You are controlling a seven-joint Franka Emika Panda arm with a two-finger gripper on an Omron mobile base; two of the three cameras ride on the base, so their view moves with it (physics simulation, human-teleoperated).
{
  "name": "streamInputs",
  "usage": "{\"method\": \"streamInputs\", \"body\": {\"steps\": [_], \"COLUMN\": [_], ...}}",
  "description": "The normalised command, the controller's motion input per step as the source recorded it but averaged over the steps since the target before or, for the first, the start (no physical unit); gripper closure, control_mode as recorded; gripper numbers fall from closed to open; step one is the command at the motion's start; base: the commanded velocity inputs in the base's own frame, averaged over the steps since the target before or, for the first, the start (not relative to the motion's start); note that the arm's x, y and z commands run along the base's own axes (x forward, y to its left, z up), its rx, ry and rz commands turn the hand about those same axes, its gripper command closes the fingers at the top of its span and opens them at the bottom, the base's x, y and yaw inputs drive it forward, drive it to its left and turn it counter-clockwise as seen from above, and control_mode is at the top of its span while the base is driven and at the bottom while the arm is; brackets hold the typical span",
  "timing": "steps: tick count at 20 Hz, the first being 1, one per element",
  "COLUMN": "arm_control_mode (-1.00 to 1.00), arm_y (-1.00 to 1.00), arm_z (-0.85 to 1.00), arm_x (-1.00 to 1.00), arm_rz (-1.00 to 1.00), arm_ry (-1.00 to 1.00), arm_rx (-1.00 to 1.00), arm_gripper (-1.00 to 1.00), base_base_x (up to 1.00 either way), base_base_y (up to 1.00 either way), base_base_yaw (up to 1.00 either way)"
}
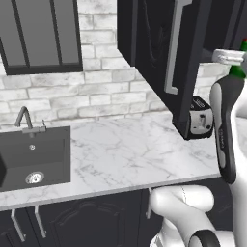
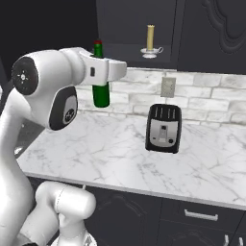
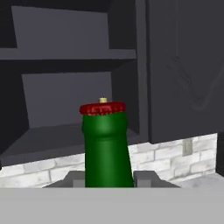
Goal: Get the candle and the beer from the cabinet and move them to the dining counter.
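Gripper [image 3: 108, 178]: fingers clamped on the beer [image 2: 100, 81], bottle upright, lifted clear of the worktop [image 2: 120, 144].
Candle [image 2: 151, 42]: standing on the cabinet [image 2: 139, 29] shelf's front edge.

The light is soft and even. The white counter [image 1: 135, 154] looks bright. Inside the black cabinet [image 2: 129, 29] it is dark. Shadows are faint. The pictures look a little blurry and blocky.

A kitchen: marble worktop [image 1: 125, 149], black sink [image 1: 34, 157], toaster [image 2: 163, 128], brick backsplash [image 1: 96, 91].
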Motion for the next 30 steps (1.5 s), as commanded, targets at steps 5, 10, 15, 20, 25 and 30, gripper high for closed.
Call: {"method": "streamInputs", "body": {"steps": [5, 10, 15, 20, 25, 30], "arm_control_mode": [-1.0, -1.0, -1.0, -1.0, -1.0, -1.0], "arm_y": [0.24, 0.13, 0.12, 0.22, 0.43, 0.16], "arm_z": [-0.13, -0.1, -0.13, -0.05, -0.07, -0.04], "arm_x": [-0.38, -0.35, -0.33, -0.13, -0.03, 0.0], "arm_rz": [0.0, 0.0, 0.0, 0.0, 0.0, 0.02], "arm_ry": [0.09, 0.03, 0.0, 0.0, 0.03, 0.03], "arm_rx": [0.0, 0.0, 0.0, 0.0, 0.0, 0.0], "arm_gripper": [1.0, 1.0, 1.0, 1.0, 1.0, 1.0], "base_base_x": [0.0, 0.0, 0.0, 0.0, 0.0, 0.0], "base_base_y": [0.0, 0.0, 0.0, 0.0, 0.0, 0.0], "base_base_yaw": [0.0, 0.0, 0.0, 0.0, 0.0, 0.0]}}
